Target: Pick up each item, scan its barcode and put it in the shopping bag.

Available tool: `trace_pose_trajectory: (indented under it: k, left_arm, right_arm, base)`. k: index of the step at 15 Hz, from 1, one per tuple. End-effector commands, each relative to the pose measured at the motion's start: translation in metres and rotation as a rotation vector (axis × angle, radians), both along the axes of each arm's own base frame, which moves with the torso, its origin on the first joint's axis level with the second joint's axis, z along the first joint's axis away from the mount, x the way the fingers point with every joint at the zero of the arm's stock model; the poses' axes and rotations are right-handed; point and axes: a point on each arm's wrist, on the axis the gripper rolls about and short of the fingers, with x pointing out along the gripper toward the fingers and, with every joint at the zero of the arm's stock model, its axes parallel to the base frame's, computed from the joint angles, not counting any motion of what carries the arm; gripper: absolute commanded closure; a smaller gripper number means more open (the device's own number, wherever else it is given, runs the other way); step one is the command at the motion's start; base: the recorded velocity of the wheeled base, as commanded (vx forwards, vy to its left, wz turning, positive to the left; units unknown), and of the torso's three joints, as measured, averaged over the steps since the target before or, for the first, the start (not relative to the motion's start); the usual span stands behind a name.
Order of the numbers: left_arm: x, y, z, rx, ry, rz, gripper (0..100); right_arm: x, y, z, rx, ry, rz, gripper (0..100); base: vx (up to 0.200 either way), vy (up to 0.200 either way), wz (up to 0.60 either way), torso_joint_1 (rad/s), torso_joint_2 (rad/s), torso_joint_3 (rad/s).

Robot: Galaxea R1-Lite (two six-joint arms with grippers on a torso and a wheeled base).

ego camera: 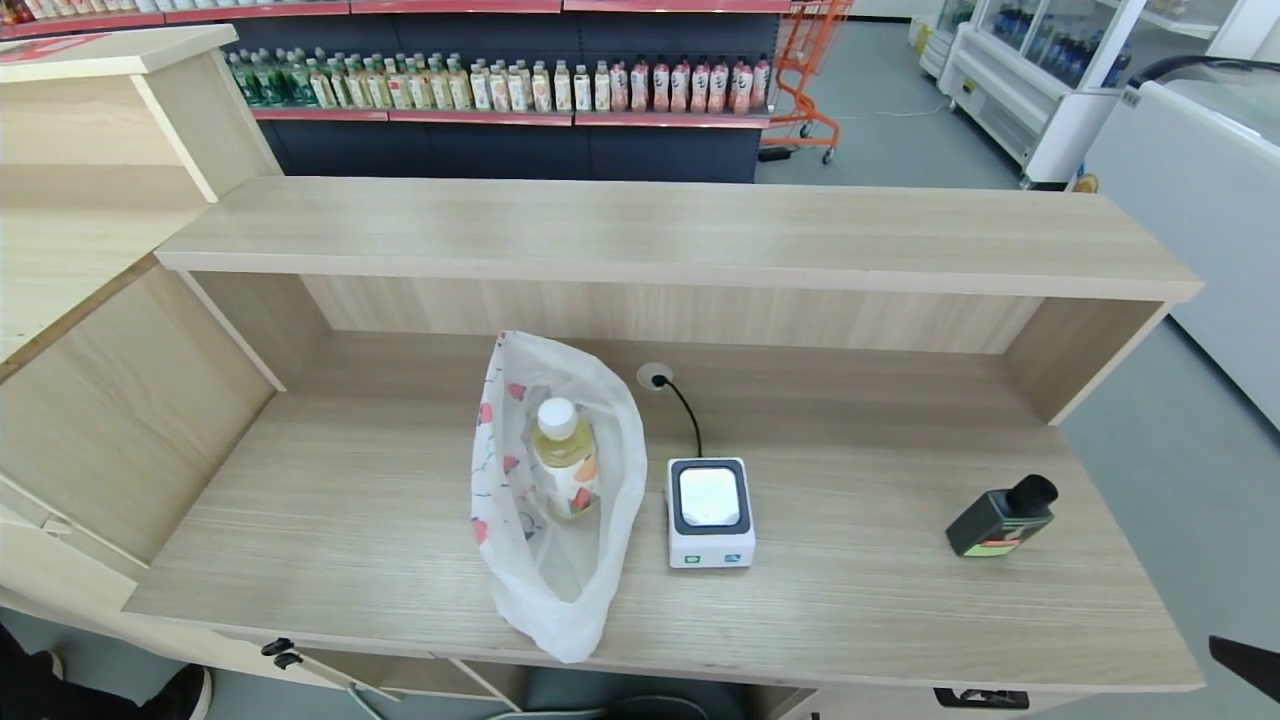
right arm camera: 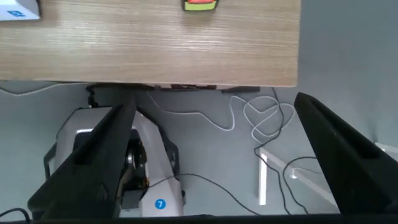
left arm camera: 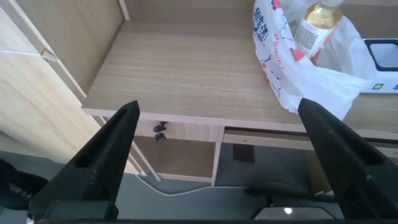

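A dark green bottle [ego camera: 1003, 518] with a black cap stands upright on the right part of the wooden counter [ego camera: 330, 540], well apart from the other things. The white shopping bag [ego camera: 500, 560] lies open near the counter's middle, with a pale tea bottle [ego camera: 565, 465] with a white cap inside it. Just beside the bag, on its right, sits the white barcode scanner [ego camera: 710, 510], its black cable [ego camera: 688, 410] running to a hole in the countertop behind. The left gripper [left arm camera: 219, 104] hangs off the counter's front edge near the bag, fingers apart and empty. The right gripper [right arm camera: 214, 102] is just beyond the front edge at the counter's right end, fingers likewise spread, holding nothing.
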Motion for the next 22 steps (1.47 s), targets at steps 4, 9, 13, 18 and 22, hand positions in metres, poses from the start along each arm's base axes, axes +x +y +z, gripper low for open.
trace_pose_trajectory:
  k: [4, 9, 13, 18, 22]
  left_arm:
    - [0.0, 0.0, 0.0, -0.003, 0.001, 0.001, 0]
    - [0.0, 0.0, 0.0, -0.001, 0.0, 0.001, 0]
    - [0.0, 0.0, 0.0, -0.001, 0.0, 0.001, 0]
    - [0.0, 0.0, 0.0, -0.001, 0.001, 0.001, 0]
    - [0.0, 0.0, 0.0, -0.001, 0.0, 0.001, 0]
  right_arm:
    - [0.01, -0.006, -0.01, -0.232, 0.229, -0.008, 0]
    - [0.04, -0.017, -0.021, -0.324, 0.328, 0.051, 0]
    - [0.084, -0.03, -0.033, -0.434, 0.317, 0.121, 0]
    - [0.116, -0.027, -0.053, -0.43, 0.344, 0.25, 0]
    - [0.148, -0.017, -0.059, -0.406, 0.298, 0.37, 0]
  base:
    - [0.0, -0.2, 0.0, 0.004, 0.0, 0.002]
    - [0.0, 0.0, 0.0, 0.0, 0.0, 0.0]
    - [0.0, 0.0, 0.0, 0.0, 0.0, 0.0]
    - [0.0, 0.0, 0.0, 0.0, 0.0, 0.0]
    - [0.0, 0.0, 0.0, 0.0, 0.0, 0.0]
